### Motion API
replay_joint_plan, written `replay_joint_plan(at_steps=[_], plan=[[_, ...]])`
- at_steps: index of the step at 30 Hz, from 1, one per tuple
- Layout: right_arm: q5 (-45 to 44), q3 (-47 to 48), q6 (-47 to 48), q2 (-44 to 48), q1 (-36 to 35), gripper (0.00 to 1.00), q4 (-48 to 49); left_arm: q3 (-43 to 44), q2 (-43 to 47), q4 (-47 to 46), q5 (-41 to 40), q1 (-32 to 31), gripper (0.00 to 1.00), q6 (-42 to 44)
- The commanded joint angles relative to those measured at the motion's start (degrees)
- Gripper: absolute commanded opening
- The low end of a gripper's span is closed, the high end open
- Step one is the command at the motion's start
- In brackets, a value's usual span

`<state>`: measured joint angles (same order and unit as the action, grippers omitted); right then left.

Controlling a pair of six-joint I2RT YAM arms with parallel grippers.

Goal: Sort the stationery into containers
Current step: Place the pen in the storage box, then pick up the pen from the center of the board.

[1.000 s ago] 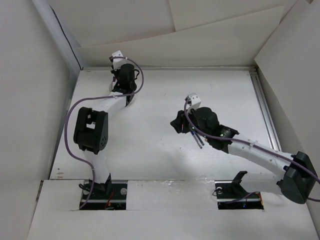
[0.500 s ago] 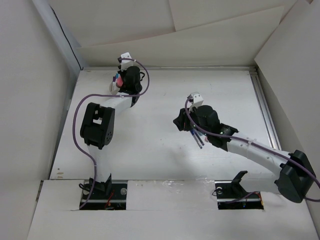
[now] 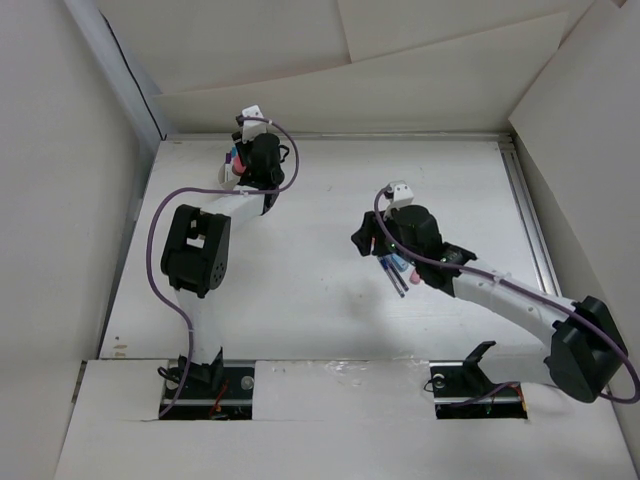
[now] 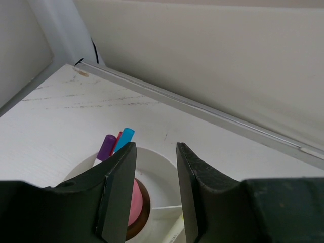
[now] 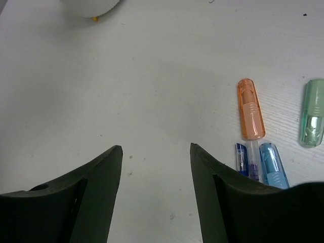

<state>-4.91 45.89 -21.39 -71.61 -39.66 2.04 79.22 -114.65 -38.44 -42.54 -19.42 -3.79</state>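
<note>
The white divided cup [image 4: 162, 169] sits at the back left of the table, and shows in the top view [image 3: 231, 162]. It holds a pink-capped glue stick [image 4: 134, 202] and purple, red and blue pens [image 4: 115, 144]. My left gripper [image 4: 156, 146] is open and empty just above the cup; it also shows in the top view [image 3: 243, 158]. My right gripper [image 5: 156, 147] is open and empty over bare table at mid-table [image 3: 363, 240]. To its right lie an orange stick [image 5: 251, 115], a green stick [image 5: 314, 112], a blue stick [image 5: 272, 164] and a blue pen [image 5: 241, 158].
Cardboard walls close in the table on the back and both sides. A metal rail [image 4: 202, 107] runs along the back edge just behind the cup. Dark pens [image 3: 394, 274] lie beside the right wrist. A white rounded object [image 5: 91, 6] is at the right wrist view's top edge.
My left gripper has moved slightly to the right over the cup, and the pink cap inside it has come into sight. My right arm has shifted slightly to the right.
</note>
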Motion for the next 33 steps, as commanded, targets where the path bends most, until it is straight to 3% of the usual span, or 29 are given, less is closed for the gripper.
replay_joint_plan(at_steps=[1,3,8,11,16,21,33], plan=[[-0.4,-0.8,-0.8,2.0,0.5,0.62,1.4,-0.6,1.4,-2.2,-0.3,0.1,0.34,-0.2],[-1.2,-0.8,-1.5,2.0,1.2,0.59,0.2,-0.6,3.2,-1.3,0.3,0.1,0.35,-1.2],[-4.4,-1.7,-4.6,2.0,1.8,0.11,-5.6,-3.4,10.1,1.2,5.7,0.1,0.32,-9.2],[-5.0,-3.9,-6.2,2.0,2.3,0.02,-7.8,-6.9,15.8,2.4,12.6,-0.4,0.27,-14.4],[-5.6,-7.0,-8.4,1.4,4.0,0.06,-10.4,-14.1,21.4,3.6,22.1,-4.8,0.25,-24.0],[-3.4,-9.7,-9.5,1.6,5.6,0.34,-11.6,-20.0,23.9,3.6,24.1,-10.9,0.23,-27.2],[-0.6,-10.9,-11.2,-1.6,7.3,0.38,-12.7,-33.2,34.2,-0.2,33.0,-12.1,0.23,-31.2]])
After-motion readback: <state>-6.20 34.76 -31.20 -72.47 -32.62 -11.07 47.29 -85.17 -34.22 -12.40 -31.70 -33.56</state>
